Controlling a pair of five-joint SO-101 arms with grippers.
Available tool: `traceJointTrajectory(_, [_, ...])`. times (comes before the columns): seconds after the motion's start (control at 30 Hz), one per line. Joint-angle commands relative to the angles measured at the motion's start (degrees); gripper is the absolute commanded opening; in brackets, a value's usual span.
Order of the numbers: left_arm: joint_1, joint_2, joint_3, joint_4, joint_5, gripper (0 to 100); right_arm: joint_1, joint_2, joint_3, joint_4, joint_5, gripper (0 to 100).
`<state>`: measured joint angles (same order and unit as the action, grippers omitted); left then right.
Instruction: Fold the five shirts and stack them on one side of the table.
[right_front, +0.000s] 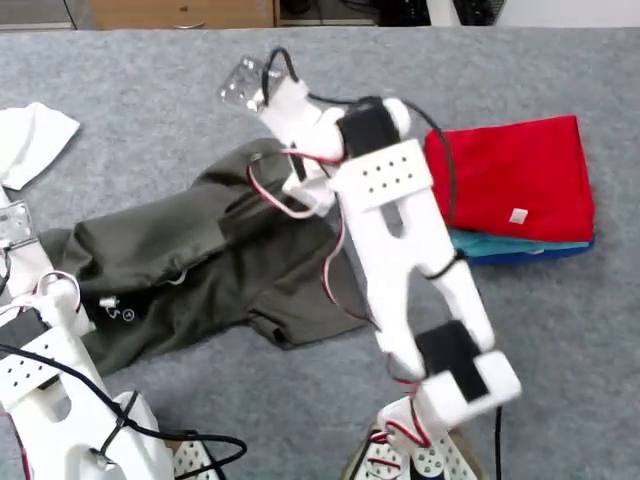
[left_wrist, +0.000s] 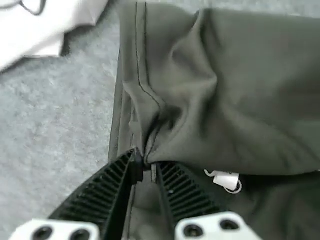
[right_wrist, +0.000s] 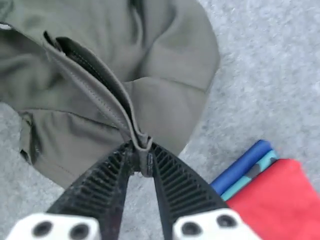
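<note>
Cloth pinched at both ends is what the coming move turns on. The olive shirt lies spread and rumpled across the middle of the table. In the high view its long axis slants from the near left toward the far centre.

The left gripper is at the near-left end, its jaws closed to a narrow gap on a stitched hem fold. The right gripper is at the far-right end, its jaws just as nearly closed, with a seamed edge nipped between the tips. Each arm has the end nearer to it, and the cloth between them is slack and creased (nowhere taut).

I judge the next step to be a fold across that long axis. It would need both ends carried together, and if one pinch slipped the cloth would probably bunch.

To the right of the olive shirt, with bare table between, a red shirt lies folded on top of a teal shirt and a blue shirt. A white shirt lies unfolded at the far left edge.

The table is covered in a grey, carpet-like material that would likely drag on fabric. Wooden furniture stands beyond its far edge.
</note>
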<state>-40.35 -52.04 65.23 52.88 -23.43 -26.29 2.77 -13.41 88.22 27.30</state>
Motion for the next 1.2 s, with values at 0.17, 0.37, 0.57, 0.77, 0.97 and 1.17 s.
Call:
traceJointTrajectory(0.17, [-7.38,-1.01,-0.09,-0.53,-5.45,2,6.73,-16.04,32.84,-19.08,0.79,0.2])
traceJointTrajectory(0.37, [-7.56,-1.01,0.09,0.44,-6.33,2,10.95,-19.56,41.71,-21.36,1.32,0.2])
traceJointTrajectory(0.57, [-8.0,-1.01,3.16,1.85,-9.49,2,10.07,-25.71,50.51,-22.07,2.73,0.2])
traceJointTrajectory(0.77, [-10.02,-1.1,4.04,1.85,-10.37,2,7.08,-33.71,57.89,-21.63,2.29,0.2])
traceJointTrajectory(0.97, [-12.31,-1.1,4.48,1.93,-13.1,2,6.02,-37.85,63.52,-22.07,2.29,0.2])
traceJointTrajectory(1.17, [-11.43,-1.1,6.42,2.29,-13.27,2,6.11,-38.29,66.42,-23.3,2.29,0.2])
